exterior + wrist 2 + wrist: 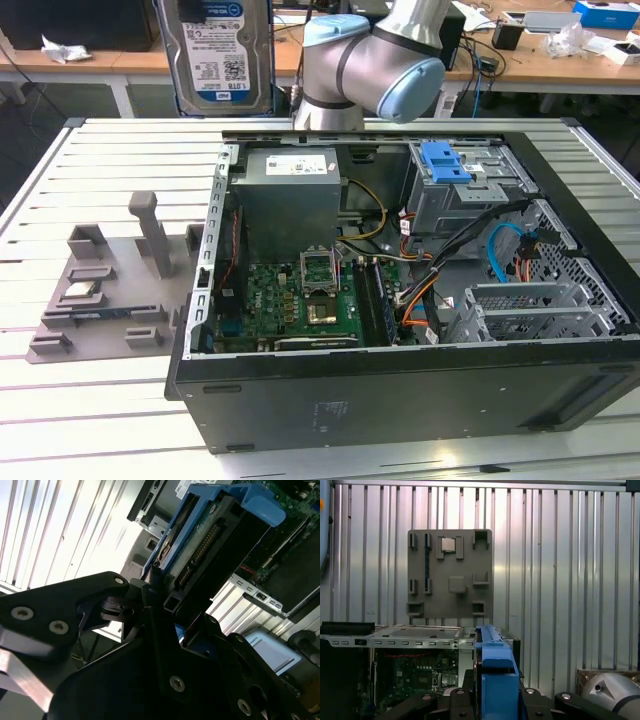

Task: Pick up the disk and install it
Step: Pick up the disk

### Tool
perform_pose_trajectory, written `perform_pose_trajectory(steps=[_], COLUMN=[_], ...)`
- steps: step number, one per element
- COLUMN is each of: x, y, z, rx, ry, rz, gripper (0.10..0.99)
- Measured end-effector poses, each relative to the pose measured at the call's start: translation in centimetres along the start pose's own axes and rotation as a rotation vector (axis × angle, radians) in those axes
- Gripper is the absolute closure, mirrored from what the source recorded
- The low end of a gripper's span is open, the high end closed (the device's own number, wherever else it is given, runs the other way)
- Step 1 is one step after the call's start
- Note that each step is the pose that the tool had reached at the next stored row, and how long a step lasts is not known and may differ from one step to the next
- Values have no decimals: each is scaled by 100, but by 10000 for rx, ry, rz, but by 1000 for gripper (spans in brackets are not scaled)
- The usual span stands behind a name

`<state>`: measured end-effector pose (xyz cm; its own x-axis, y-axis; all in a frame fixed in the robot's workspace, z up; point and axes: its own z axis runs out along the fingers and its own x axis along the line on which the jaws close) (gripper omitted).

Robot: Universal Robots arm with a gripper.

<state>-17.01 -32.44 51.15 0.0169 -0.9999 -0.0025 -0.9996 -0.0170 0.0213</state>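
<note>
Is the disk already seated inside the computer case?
No, in the exterior view the disk hangs up in the air, clear of the open computer case.

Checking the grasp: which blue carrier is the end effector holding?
The one framing the disk, in the end effector; the bare clip sits in the case.

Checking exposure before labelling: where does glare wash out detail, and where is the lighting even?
Second wrist view: glare bleaches the slatted table, and the gripper holding the disk sits in near-black shadow. Exterior view: the disk is evenly lit. First wrist view: even light on the grey tray.
</note>
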Motion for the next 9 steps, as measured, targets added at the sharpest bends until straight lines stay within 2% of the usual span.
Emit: perform_pose_trajectory(steps=[1, 2, 7, 9], x=[0, 0, -1, -1], y=[-68, -100, -202, -270], z=[-1, -2, -3, -5], rx=[0, 0, 0, 0], ry=[0, 1, 0, 0], rz=[-1, -1, 0, -1], gripper=[722, 722, 722, 722])
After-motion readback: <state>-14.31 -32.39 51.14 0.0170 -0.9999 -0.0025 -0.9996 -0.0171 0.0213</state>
